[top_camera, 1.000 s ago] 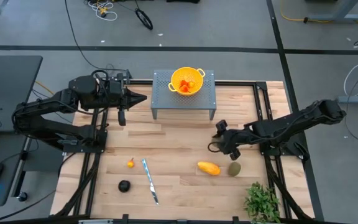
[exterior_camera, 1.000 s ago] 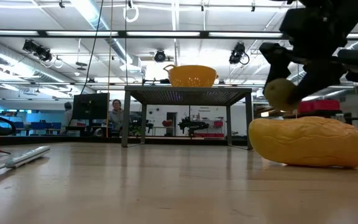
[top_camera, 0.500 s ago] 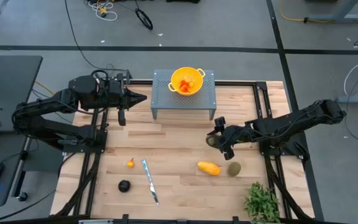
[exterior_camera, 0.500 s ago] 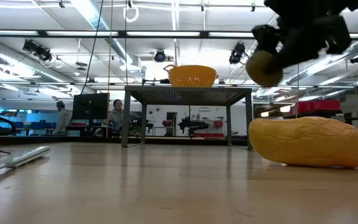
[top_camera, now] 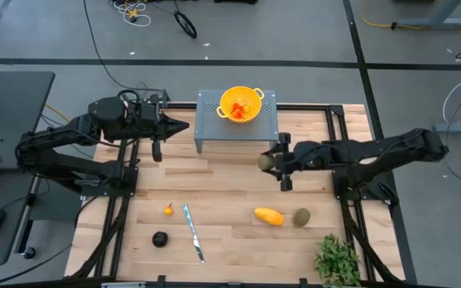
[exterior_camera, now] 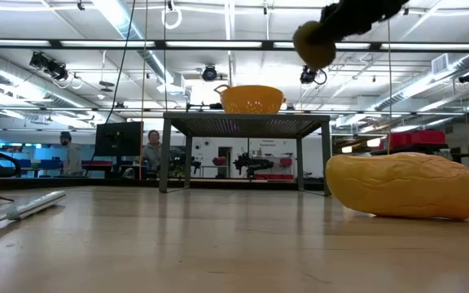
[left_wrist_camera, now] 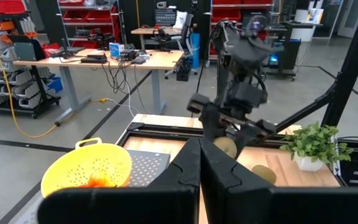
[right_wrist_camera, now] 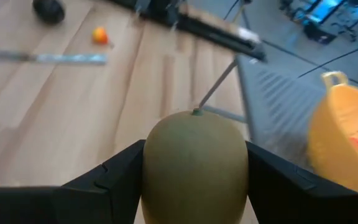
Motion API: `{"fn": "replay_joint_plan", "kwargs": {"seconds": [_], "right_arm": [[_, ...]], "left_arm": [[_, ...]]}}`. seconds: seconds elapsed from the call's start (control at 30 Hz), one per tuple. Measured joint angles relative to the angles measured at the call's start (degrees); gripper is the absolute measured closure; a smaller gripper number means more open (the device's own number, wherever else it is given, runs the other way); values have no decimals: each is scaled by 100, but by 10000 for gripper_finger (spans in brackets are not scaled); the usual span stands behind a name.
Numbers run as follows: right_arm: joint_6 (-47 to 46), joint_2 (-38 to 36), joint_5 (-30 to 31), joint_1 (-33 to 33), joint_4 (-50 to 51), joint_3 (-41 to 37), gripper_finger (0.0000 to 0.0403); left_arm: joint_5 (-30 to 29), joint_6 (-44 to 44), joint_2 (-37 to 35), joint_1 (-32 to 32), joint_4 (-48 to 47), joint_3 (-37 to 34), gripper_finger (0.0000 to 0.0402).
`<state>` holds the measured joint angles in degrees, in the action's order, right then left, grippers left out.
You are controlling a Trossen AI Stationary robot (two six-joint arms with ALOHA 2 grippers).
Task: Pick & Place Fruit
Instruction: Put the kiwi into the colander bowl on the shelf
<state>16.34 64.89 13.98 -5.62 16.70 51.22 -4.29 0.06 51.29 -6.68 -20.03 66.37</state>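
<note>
1. Olive-green fruit (right_wrist_camera: 195,163) sits clamped between the right gripper (top_camera: 272,162)'s two fingers, which stand wide around it, just right of centre in the high view and well off the table.
2. The colander (top_camera: 241,104) waits on its grey stand (top_camera: 208,114) at upper centre, orange pieces already inside. The carried fruit hangs just below the stand's right corner in that view.
3. Risk one: the fruit is smooth and rounded, held only at its flanks. A quick swing could let it squirt out and roll.
4. Risk two: the low view puts the fruit (exterior_camera: 313,44) above the colander rim (exterior_camera: 252,88), but a dip on the way over could clip the rim or the stand's edge and shove the bowl.
5. Risk three: letting go short of the bowl would drop it onto the stand's perforated top, and it would likely roll off.
6. Left gripper (top_camera: 181,126) is parked at the stand's left side, fingers pressed together on nothing, pointing at the colander. The two arms could crowd each other there.
7. Lying on the wood yet to be moved: mango (top_camera: 268,216), second green fruit (top_camera: 302,216), small orange piece (top_camera: 168,210), dark round one (top_camera: 160,238).
</note>
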Motion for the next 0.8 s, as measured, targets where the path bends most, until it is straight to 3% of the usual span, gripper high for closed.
{"fn": "replay_joint_plan", "kwargs": {"seconds": [0.43,0.63,0.8], "right_arm": [[-1056,-489,25,670,-808,15,157],[-1112,-497,845,712,-982,15,157],[-1113,-497,1007,712,-1158,15,157]], "left_arm": [[0,33,0,2,0,0,401],[0,33,0,0,2,0,401],[0,31,0,1,2,0,401]]}}
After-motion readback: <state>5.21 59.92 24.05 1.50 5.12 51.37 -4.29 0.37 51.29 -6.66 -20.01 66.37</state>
